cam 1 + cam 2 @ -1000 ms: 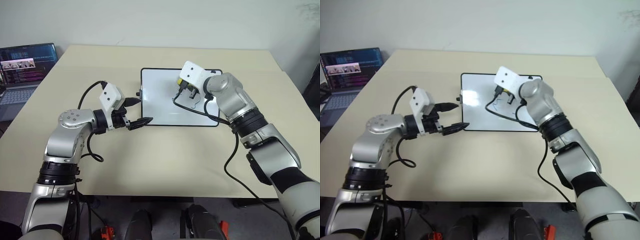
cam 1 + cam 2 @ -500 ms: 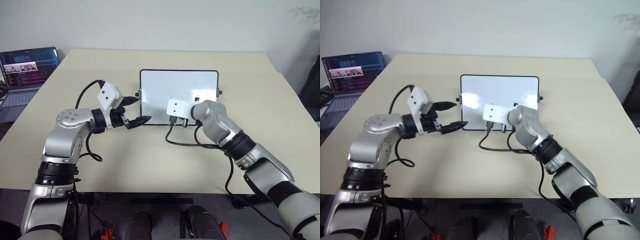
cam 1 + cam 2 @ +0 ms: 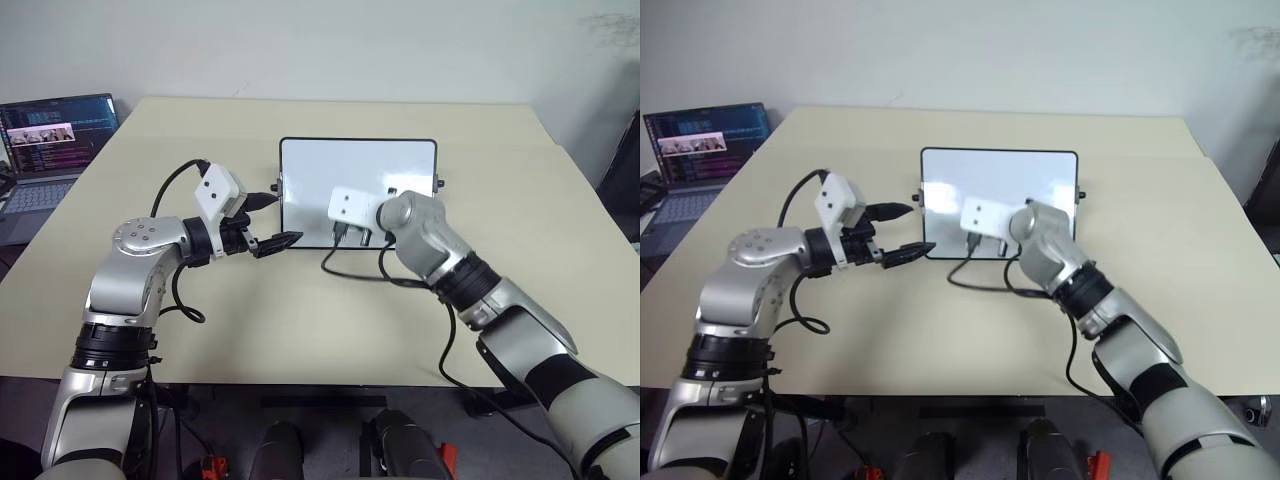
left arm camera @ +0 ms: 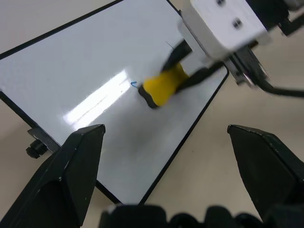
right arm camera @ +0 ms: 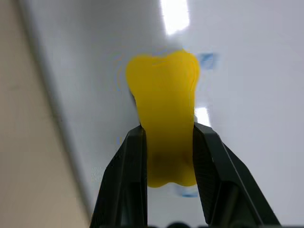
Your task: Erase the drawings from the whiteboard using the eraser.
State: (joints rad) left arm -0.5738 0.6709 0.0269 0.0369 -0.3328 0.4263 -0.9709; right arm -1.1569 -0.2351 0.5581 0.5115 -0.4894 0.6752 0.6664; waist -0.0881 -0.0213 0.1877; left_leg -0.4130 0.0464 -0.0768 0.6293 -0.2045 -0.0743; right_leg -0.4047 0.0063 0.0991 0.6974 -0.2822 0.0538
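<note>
**Eraser pressed to the board's near edge**

Firmly clamped, the yellow eraser [image 5: 164,114] sat between the two black fingers [image 5: 124,175] of the right gripper [image 4: 178,71], its black underside down on the whiteboard [image 3: 310,170]. It lay over the board's near part, close to the front frame, and the block bulged on either side of the pinch. A small blue remnant of the drawings [image 4: 134,84] showed just beside the eraser's tip in the left wrist view, next to a bright streak of glare; blue traces also peeked out around the block in the right wrist view. The left gripper [image 3: 266,222] hovered just off the board's left edge, beside the side knob [image 4: 34,150], its fingers spread wide and holding nothing. A laptop [image 3: 45,140] stood open at the table's [image 3: 300,330] far left corner.
</note>
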